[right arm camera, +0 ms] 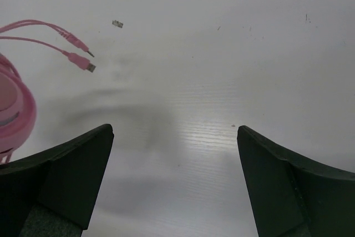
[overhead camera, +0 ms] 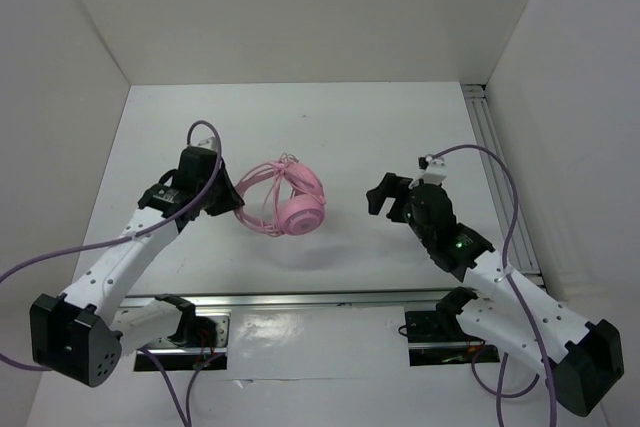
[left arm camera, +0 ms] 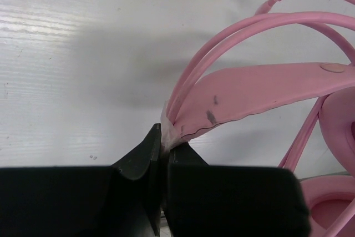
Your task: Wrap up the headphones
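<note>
Headphones (overhead camera: pixel 290 199) at mid-table, pinched at the headband by the left gripper (left arm camera: pixel 162 147); the right gripper (right arm camera: pixel 175 137) hangs beside them with its jaws spread wide and nothing between them.

The overhead view sets the pink set between the two arms, one round earcup turned toward the camera. Only the left wrist view shows the fingers clamped on the band's end, where the padded strap and thin wires meet. Both wrist views show cord plugs (right arm camera: pixel 83 59) hanging loose above the white table (right arm camera: pixel 249 54).

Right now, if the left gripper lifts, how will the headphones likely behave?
Probably light: the shut left gripper holds the headphones by one headband edge. The thin cord looks floppy; its loose plug ends would likely dangle or unwind.
</note>
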Robot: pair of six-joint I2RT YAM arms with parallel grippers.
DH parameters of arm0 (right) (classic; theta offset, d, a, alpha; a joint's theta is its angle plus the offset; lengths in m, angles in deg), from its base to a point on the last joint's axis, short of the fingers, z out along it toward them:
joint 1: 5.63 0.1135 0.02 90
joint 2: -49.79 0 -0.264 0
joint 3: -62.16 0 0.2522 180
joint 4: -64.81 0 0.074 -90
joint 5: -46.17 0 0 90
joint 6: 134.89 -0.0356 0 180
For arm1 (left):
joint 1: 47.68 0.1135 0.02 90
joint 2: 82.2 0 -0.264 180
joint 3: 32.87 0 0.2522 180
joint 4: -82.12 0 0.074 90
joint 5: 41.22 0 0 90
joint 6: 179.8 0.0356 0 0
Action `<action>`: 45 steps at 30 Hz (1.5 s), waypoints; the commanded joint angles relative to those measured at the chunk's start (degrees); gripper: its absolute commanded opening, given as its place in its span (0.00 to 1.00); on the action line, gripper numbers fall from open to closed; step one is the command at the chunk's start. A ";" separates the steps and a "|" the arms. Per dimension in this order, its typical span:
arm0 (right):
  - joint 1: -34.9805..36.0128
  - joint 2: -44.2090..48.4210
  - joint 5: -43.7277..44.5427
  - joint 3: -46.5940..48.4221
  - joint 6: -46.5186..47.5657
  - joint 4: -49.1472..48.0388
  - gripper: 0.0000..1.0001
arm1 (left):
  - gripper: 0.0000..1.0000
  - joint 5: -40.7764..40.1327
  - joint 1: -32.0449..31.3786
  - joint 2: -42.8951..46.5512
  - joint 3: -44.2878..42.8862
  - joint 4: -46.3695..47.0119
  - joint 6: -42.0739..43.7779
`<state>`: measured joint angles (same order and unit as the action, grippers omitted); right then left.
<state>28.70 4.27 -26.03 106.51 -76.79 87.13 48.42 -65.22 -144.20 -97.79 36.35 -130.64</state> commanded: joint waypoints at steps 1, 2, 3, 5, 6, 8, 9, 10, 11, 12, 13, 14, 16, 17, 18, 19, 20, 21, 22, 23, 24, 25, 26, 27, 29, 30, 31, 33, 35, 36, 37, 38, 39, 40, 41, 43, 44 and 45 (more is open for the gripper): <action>0.48 1.40 0.31 4.30 -0.27 3.21 1.00 | 0.00 1.15 0.23 -2.06 -1.84 3.71 -2.05; 0.48 0.61 0.30 5.26 -0.27 3.22 1.00 | 0.00 1.15 0.23 -4.51 -1.84 3.71 -1.44; 0.48 0.61 0.30 5.88 -0.27 4.18 1.00 | 0.00 1.15 0.23 -5.84 -2.45 3.71 -0.91; 1.00 -0.98 0.30 7.03 0.26 4.98 1.00 | 0.00 2.82 0.23 -10.22 -3.25 4.23 0.48; 1.01 -1.76 0.30 7.64 0.87 4.98 1.00 | 0.00 2.82 0.23 -11.81 -4.21 4.24 0.50; 1.01 -1.77 0.30 7.64 1.66 3.50 1.00 | 0.00 5.61 2.67 -15.15 -6.23 4.85 1.11; 1.01 -2.29 0.30 7.64 2.36 2.88 1.00 | 0.00 7.98 3.82 -16.65 -6.24 5.98 1.11; 1.01 -2.30 -0.31 7.03 2.37 2.17 1.00 | 0.00 9.49 4.53 -19.01 -6.24 7.21 1.11; 1.01 -2.90 -1.01 6.51 3.07 0.51 1.00 | 0.00 8.89 4.53 -19.99 -7.02 7.92 1.11; 1.01 -2.91 -1.02 6.50 3.07 -0.29 1.00 | 0.00 8.89 5.05 -20.96 -7.03 9.58 0.50; 1.01 -4.48 -1.54 5.89 3.07 -1.08 1.00 | 0.00 9.58 5.06 -22.10 -7.90 10.29 0.50; 1.01 -5.19 -2.24 5.89 3.07 -1.87 1.00 | 0.00 8.81 5.06 -24.55 -9.65 10.30 -0.11; 1.01 -6.77 -2.85 4.84 3.07 -3.80 1.00 | 0.00 9.33 5.06 -26.85 -11.33 11.52 -0.12; 1.01 -8.34 -3.38 4.83 3.07 -4.42 1.00 | 0.00 9.33 5.06 -28.08 -13.34 12.05 -0.64; 1.01 -9.06 -4.00 4.31 3.07 -5.56 1.00 | 0.00 8.63 5.06 -30.53 -14.23 12.06 -0.64; 1.61 -9.67 -4.70 4.30 3.07 -5.57 1.00 | 0.00 8.10 5.06 -31.86 -15.10 12.06 -0.64; 1.62 -10.20 -5.49 3.61 3.07 -6.44 1.00 | 0.00 7.40 5.06 -33.00 -16.68 12.06 -0.64; 1.62 -10.99 -5.50 2.99 3.59 -7.58 1.00 | 0.00 6.87 5.06 -35.27 -17.22 12.06 -0.64; 2.14 -11.00 -6.02 2.99 3.60 -7.59 1.00 | 0.00 6.86 5.06 -36.43 -17.74 11.36 -0.64; 2.15 -11.52 -6.03 2.99 3.60 -8.20 1.00 | 0.00 6.08 5.06 -37.40 -18.27 11.36 -1.17; 2.76 -11.52 -6.03 2.38 3.60 -8.73 1.00 | 0.00 5.12 5.06 -39.06 -18.28 11.36 -1.17; 2.76 -12.05 -6.03 2.37 3.60 -8.73 1.00 | 0.00 4.58 5.06 -39.95 -18.28 11.36 -1.17; 2.76 -12.05 -6.03 2.37 3.60 -8.73 1.00 | 0.00 4.06 5.06 -40.83 -17.58 12.05 -1.17; 3.37 -12.05 -6.03 1.76 3.60 -9.43 1.00 | 0.00 3.27 5.06 -41.62 -17.05 12.58 -1.17; 3.90 -12.05 -6.03 1.06 3.60 -10.05 1.00 | 0.00 2.04 4.45 -43.90 -16.26 12.59 -1.17; 3.91 -12.05 -6.03 1.05 4.12 -10.57 1.00 | 0.00 0.55 4.44 -44.52 -15.39 13.19 -1.17; 3.91 -12.05 -6.03 0.36 4.13 -10.58 1.00 | 0.00 -0.59 3.75 -45.22 -14.86 13.20 -1.87; 4.43 -11.52 -5.50 0.35 4.13 -11.19 1.00 | 0.03 -2.79 3.74 -45.23 -13.27 13.72 -2.40; 4.43 -11.00 -5.50 -0.18 4.65 -11.19 1.00 | 0.12 -3.94 2.60 -45.23 -11.26 14.34 -3.11; 4.43 -10.39 -4.98 -0.18 4.65 -11.19 1.00 | 0.14 -4.56 2.60 -44.62 -10.64 14.34 -3.80; 4.43 -10.38 -4.97 -0.18 4.65 -11.19 1.00 | 0.17 -5.43 2.60 -43.66 -9.93 14.34 -3.81; 4.43 -10.38 -4.97 -0.18 4.65 -11.19 1.00 | 0.25 -5.96 2.60 -42.95 -9.32 13.65 -4.50; 4.43 -10.38 -4.97 -0.18 4.65 -11.19 1.00 | 0.32 -6.84 2.08 -42.25 -8.09 13.12 -4.51; 4.43 -10.38 -4.97 -0.18 4.65 -11.19 1.00 | 0.39 -7.37 2.07 -40.67 -7.56 12.50 -5.12; 4.96 -10.38 -5.67 -0.18 4.65 -11.19 1.00 | 0.47 -7.90 2.07 -39.88 -6.95 11.89 -5.13; 4.96 -9.85 -5.67 0.61 4.65 -10.40 1.00 | 0.70 -8.60 1.46 -38.21 -5.28 9.69 -5.65; 4.96 -9.85 -5.67 1.40 4.05 -8.75 1.00 | 0.77 -9.21 1.46 -36.63 -4.75 9.16 -5.65; 5.57 -9.33 -5.67 2.27 4.04 -8.21 1.00 | 0.81 -9.22 0.93 -35.92 -4.22 9.16 -5.65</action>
<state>33.20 -6.85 -32.10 106.64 -72.92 79.17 41.99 -63.67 -181.29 -105.13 52.11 -135.18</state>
